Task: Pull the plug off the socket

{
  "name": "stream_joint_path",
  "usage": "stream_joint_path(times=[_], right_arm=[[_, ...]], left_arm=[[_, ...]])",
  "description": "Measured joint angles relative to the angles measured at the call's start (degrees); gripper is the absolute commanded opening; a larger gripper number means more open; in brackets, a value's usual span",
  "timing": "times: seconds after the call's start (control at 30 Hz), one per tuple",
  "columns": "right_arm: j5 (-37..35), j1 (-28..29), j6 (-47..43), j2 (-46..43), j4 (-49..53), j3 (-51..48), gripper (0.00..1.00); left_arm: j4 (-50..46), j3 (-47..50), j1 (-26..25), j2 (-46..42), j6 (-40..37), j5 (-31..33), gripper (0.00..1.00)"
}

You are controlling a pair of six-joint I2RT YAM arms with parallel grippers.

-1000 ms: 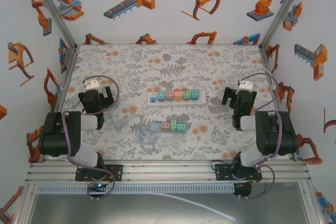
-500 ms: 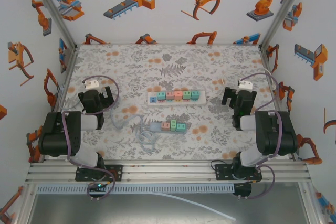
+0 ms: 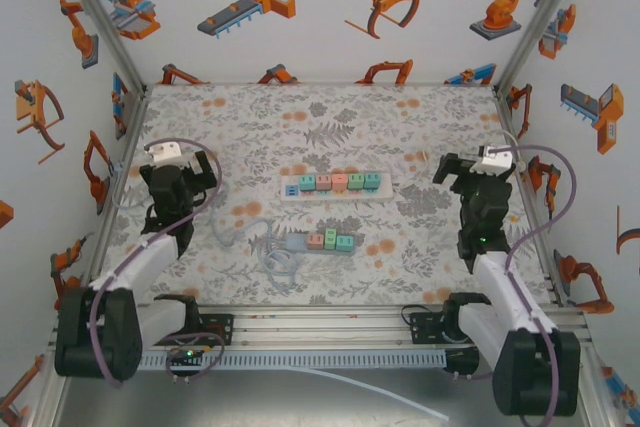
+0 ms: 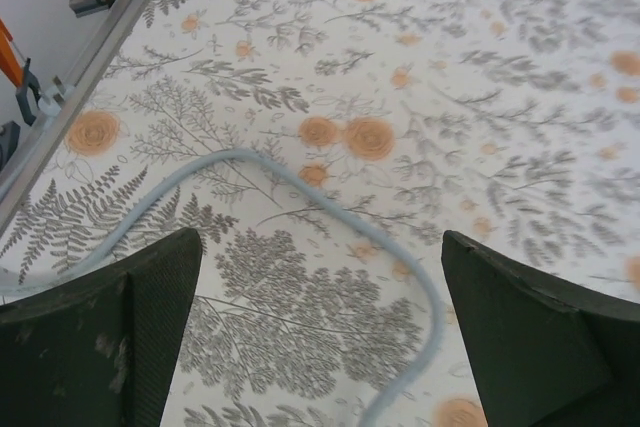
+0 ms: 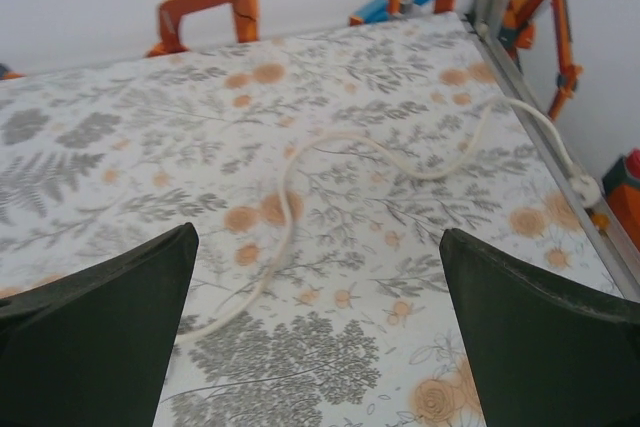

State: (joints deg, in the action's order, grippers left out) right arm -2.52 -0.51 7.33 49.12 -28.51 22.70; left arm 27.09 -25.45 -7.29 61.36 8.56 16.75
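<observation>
Far socket strip [image 3: 291, 190] seats five plugs [image 3: 340, 181]; near strip [image 3: 298, 241] three; left gripper [image 4: 318, 347], right gripper [image 5: 318, 337] spread, empty.

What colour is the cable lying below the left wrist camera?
Pale blue-grey; the cable shows best in the left wrist view.

White walls [image 3: 320, 47] carrying orange robot stickers [image 3: 250, 2] enclose a counter [image 3: 300, 117] covered in grey and orange floral print; an aluminium rail [image 3: 320, 325] runs along its near edge.

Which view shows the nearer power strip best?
Top view: the whole strip with its coloured plugs lies in sight. Left wrist shows a grey cable, perhaps its cord; right wrist, a white cable.
</observation>
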Motion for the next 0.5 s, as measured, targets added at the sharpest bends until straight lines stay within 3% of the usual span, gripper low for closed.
stream_joint_path(times=[0.13,0.3,0.4,0.5], right_arm=[[10.19,1.09,-4.42,-5.42,13.49,7.54,0.98],[24.15,6.14,-15.76,-7.41,32.79,17.05,0.99],[27.15,12.72,-24.09,-6.05,44.57,21.81,0.99],[25.66,21.53,-31.67,-4.13,54.55,24.52,0.99]], left_arm=[[-13.44,-6.69,-1.33,-7.8,6.56,-3.45,0.97],[-29.07,-13.42,-8.68,-14.75,12.52,-7.34,0.97],[-37.46,-17.64,-15.61,-15.17,14.16,-8.07,0.97],[-44.85,-21.81,-22.4,-12.68,15.23,-8.94,0.97]])
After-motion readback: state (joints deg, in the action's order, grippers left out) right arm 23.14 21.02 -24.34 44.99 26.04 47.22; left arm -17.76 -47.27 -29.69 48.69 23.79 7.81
